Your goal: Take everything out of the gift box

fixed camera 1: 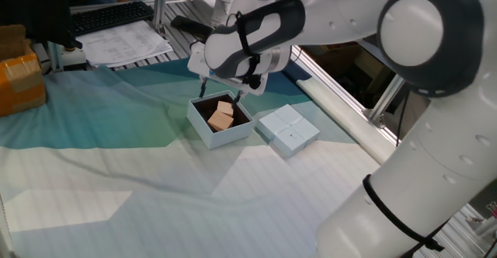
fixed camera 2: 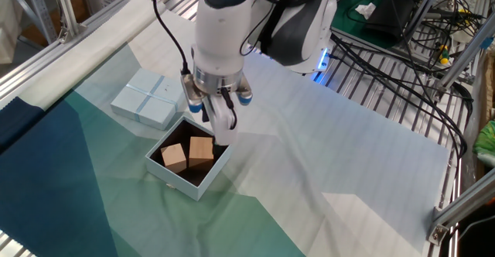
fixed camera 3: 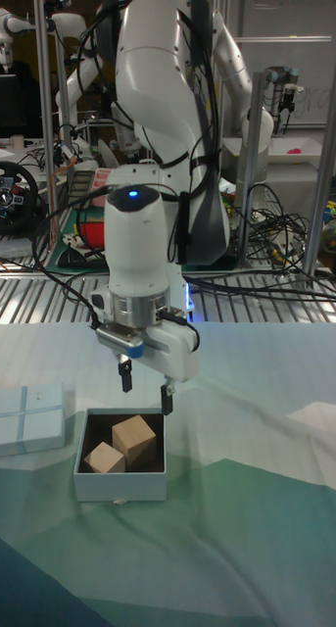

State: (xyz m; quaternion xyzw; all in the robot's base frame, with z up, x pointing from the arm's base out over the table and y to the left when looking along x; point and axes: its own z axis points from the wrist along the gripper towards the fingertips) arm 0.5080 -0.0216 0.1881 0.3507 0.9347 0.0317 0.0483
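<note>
The gift box (fixed camera 1: 227, 138) (fixed camera 2: 198, 188) (fixed camera 3: 119, 486) stands open on the teal cloth, pale outside and dark inside. Two tan wooden cubes lie in it: one (fixed camera 2: 202, 149) (fixed camera 3: 134, 437) at the back, a smaller-looking one (fixed camera 2: 174, 156) (fixed camera 3: 105, 458) beside it; in one fixed view they overlap (fixed camera 1: 221, 115). My gripper (fixed camera 1: 220, 93) (fixed camera 2: 210, 125) (fixed camera 3: 146, 392) hangs open just above the box's far side. Its fingertips straddle the space over the back cube and touch nothing.
The flat pale-blue lid (fixed camera 1: 288, 130) (fixed camera 2: 147, 98) (fixed camera 3: 27, 418) lies right beside the box. An orange-brown carton (fixed camera 1: 19, 75), a keyboard (fixed camera 1: 109, 15) and papers (fixed camera 1: 124, 42) sit at the far edge. Metal rails and cables (fixed camera 2: 402, 48) border the cloth.
</note>
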